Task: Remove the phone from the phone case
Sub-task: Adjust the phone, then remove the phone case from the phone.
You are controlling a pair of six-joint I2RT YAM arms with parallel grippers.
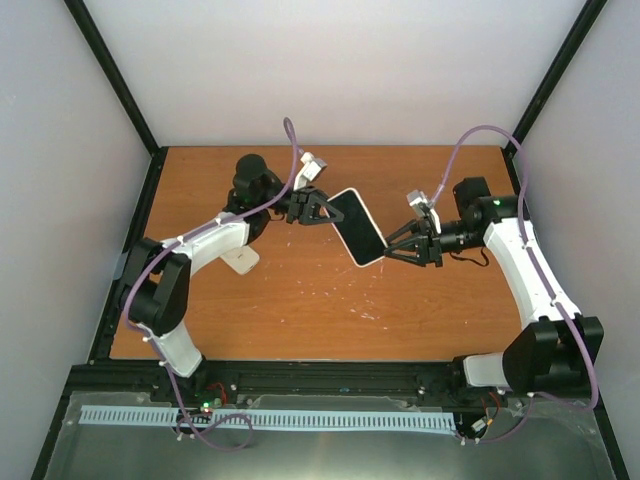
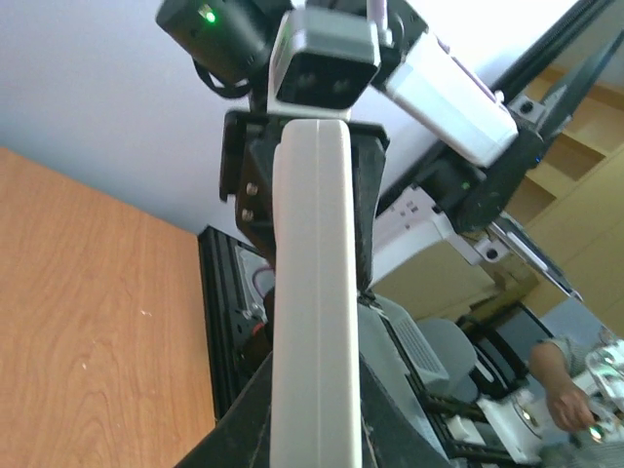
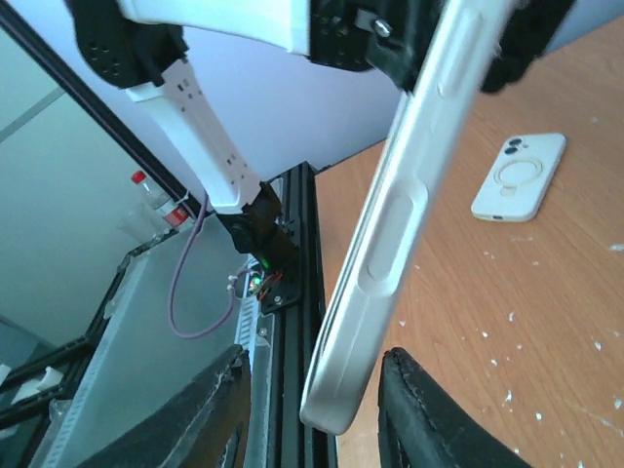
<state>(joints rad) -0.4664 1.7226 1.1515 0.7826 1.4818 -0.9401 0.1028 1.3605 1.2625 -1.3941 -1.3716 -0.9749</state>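
Note:
A phone in a white case [image 1: 358,227] hangs in the air over the middle of the table, held between both arms. My left gripper [image 1: 322,207] is shut on its upper-left end; in the left wrist view the case's white edge [image 2: 312,292] runs up between my fingers [image 2: 314,429]. My right gripper [image 1: 390,248] is at the lower-right end, jaws open on either side of the case's edge [image 3: 390,244]. In the right wrist view [image 3: 312,363] the right finger sits close to the case and the left finger stands well apart.
A second white phone case [image 1: 240,260] lies flat on the wooden table [image 1: 300,310] at the left, beside the left arm; it also shows in the right wrist view [image 3: 520,175]. Black frame rails [image 1: 150,200] border the table.

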